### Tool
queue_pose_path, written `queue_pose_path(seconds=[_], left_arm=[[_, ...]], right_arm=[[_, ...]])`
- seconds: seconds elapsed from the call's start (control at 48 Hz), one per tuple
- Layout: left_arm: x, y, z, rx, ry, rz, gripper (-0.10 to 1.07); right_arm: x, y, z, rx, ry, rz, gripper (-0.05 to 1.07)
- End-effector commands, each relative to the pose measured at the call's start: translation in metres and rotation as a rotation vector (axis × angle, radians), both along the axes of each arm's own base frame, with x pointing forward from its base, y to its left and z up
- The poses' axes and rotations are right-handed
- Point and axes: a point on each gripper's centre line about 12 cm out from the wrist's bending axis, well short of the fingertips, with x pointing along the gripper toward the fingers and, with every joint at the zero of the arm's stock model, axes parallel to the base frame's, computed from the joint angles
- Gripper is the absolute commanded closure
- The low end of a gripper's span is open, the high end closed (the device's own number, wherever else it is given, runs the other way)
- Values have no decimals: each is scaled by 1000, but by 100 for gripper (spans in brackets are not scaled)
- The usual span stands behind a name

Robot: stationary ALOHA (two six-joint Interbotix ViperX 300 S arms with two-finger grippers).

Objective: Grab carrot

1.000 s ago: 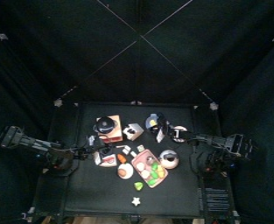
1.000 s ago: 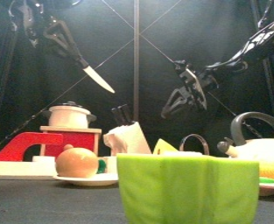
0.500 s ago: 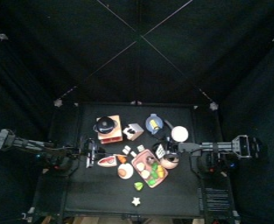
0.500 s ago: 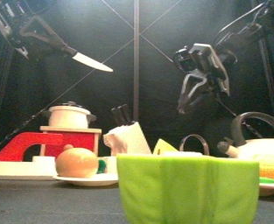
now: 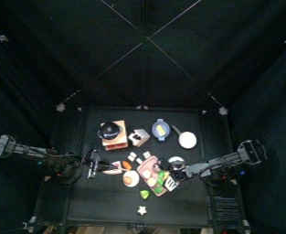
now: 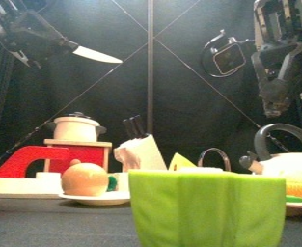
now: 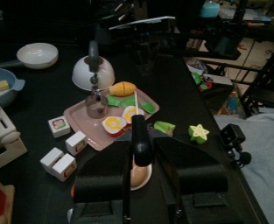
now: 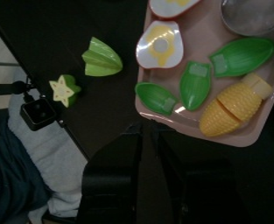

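Pink tray [image 8: 258, 138] is crowding the carrot [image 8: 233, 107]; the half-open, empty right gripper [image 8: 139, 140] risks grabbing green pods [image 8: 195, 85]. The left gripper [image 7: 137, 131] is clamping a knife [image 6: 96, 55].

tray [image 8: 163, 122]: corn [image 8: 234, 103], pea pods [image 8: 198, 85] | star [image 8: 64, 88]; kettle [image 7: 94, 73]
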Motion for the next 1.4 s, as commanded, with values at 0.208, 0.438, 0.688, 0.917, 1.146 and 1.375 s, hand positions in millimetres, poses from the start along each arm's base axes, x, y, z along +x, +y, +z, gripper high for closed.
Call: queue_pose_path(seconds=[0.208,0.438,0.688,0.917,1.146,1.375], left_arm=[[1,1,1,-41,-2,12,42],[0,1,-1,-50,5,16,42],[0,1,-2,-49,7,18,42],[0,2,-2,-49,8,19,42],[0,2,-2,-50,9,21,42],[0,4,-3,-51,13,30,42]], right_arm=[[1,-3,0,-172,92,-93,37],[-3,2,-8,-209,93,-120,16],[-4,2,-23,-224,139,-124,5],[-1,2,-35,-238,173,-124,5],[1,3,-43,-242,189,-119,5],[6,5,-47,-243,186,-111,6]])
